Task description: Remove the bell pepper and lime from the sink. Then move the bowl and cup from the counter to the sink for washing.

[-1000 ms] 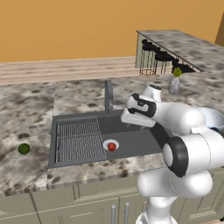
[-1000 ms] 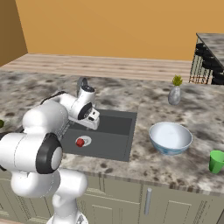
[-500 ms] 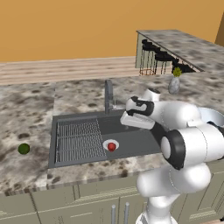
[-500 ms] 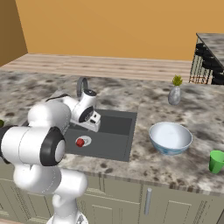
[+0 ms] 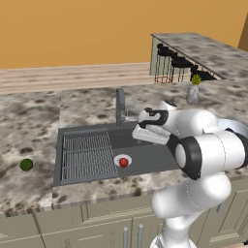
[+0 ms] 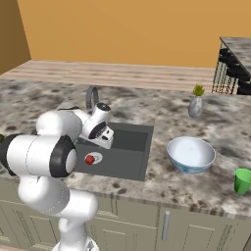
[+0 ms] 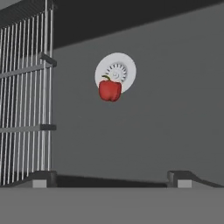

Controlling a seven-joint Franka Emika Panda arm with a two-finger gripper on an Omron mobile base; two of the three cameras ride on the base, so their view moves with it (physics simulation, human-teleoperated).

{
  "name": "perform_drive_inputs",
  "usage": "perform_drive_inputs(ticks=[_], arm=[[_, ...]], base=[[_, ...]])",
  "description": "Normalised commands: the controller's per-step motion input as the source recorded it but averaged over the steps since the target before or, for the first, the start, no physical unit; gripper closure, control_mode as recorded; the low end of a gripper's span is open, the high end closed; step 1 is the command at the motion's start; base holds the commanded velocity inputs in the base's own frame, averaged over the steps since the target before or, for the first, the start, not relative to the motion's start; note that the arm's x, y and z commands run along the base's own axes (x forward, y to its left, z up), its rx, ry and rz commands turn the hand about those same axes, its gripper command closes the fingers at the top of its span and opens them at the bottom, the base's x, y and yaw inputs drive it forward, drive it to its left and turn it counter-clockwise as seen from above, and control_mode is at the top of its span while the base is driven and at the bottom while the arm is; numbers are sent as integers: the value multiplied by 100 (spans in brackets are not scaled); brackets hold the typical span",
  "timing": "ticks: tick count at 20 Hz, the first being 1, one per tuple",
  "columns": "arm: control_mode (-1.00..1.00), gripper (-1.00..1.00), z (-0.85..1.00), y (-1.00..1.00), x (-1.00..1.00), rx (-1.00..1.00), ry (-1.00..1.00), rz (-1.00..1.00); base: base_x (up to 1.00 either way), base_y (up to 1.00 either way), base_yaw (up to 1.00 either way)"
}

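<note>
The speckled stone table [image 6: 162, 184] carries the bowl [image 6: 190, 154], the green cup [image 6: 242, 181] and a vase [image 6: 195, 106] right of the sink [image 5: 145, 160]. The lime [image 5: 26, 164] lies on it left of the sink.

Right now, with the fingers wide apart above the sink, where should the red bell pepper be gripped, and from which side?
Grip the bell pepper across its rounded body, below the short stem, coming straight down from above. It lies on the flat floor of the sink at the edge of the white drain, with clear floor around it, apart from the wire rack, so the open gripper probably has room either side.
</note>
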Motion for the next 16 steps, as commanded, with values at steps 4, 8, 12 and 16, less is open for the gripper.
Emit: perform_drive_inputs(ticks=[4,8,12,16], arm=[[-100,-100,-19,7,10,3,-5,0],[-100,-100,-16,6,11,1,-11,0],[-100,-100,-13,8,15,0,-9,0],[-100,-100,-16,4,13,0,-2,0]], base=[[0,0,0],[0,0,0],[0,0,0],[0,0,0]])
